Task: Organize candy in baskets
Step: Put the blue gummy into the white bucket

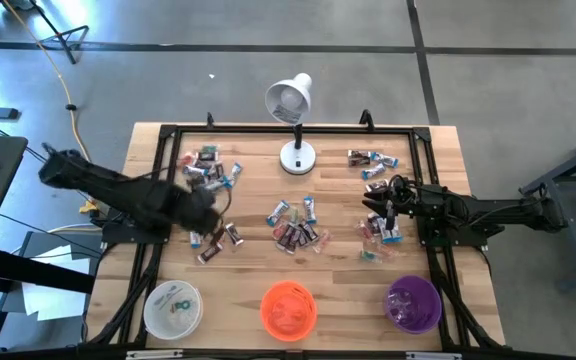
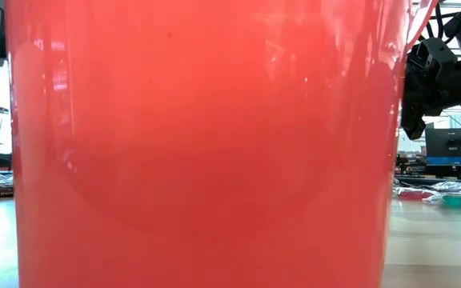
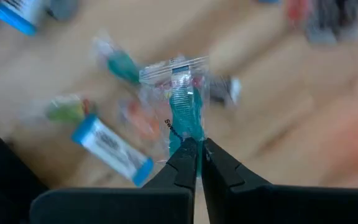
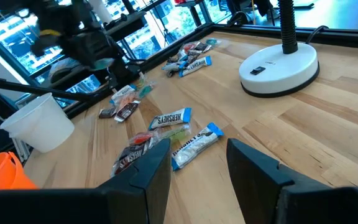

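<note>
Teal candy is pinched in my closed left gripper; right gripper waits open. Next I must carry it to a basket, probably the white basket.

Your high view looks down on the table. Low view: pressed against the orange basket. The right wrist view looks across the candy, the left down on it.
</note>
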`<action>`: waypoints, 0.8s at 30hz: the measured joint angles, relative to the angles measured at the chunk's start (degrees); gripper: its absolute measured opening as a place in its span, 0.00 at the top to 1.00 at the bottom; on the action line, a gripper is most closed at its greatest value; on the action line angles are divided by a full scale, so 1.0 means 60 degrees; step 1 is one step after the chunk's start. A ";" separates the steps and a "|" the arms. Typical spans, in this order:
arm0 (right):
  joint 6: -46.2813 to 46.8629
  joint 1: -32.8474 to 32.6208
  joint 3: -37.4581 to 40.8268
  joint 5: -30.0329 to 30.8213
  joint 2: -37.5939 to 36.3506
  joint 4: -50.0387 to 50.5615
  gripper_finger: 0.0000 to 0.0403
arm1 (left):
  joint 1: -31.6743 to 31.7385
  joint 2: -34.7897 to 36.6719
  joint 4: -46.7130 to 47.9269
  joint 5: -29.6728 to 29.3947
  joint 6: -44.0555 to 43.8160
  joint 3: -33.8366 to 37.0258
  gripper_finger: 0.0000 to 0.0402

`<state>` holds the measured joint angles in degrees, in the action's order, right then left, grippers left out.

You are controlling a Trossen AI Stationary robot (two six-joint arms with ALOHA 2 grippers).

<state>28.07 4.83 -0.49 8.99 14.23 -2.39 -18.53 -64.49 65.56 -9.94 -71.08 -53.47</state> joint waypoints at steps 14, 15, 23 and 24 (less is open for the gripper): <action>0.0001 0.0002 0.0000 0.0001 -0.0002 -0.0004 0.62 | -0.5880 -0.0343 -0.1063 -0.1233 -0.4978 -0.0030 1.00; 0.0000 0.0001 -0.0004 0.0001 0.0001 -0.0003 0.62 | -0.6139 -0.0452 -0.1069 -0.1338 -0.5218 -0.0127 1.00; 0.0001 0.0002 -0.0003 0.0001 0.0001 -0.0004 0.62 | -0.7174 -0.2000 0.0417 -0.1497 -0.6245 -0.1976 1.00; -0.0002 0.0002 0.0000 -0.0002 -0.0002 0.0000 0.62 | -0.7242 -0.2221 0.0670 -0.1406 -0.6357 -0.2235 1.00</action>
<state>28.05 4.84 -0.49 8.97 14.22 -2.39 -61.98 -77.81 69.58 -18.38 -109.23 -66.88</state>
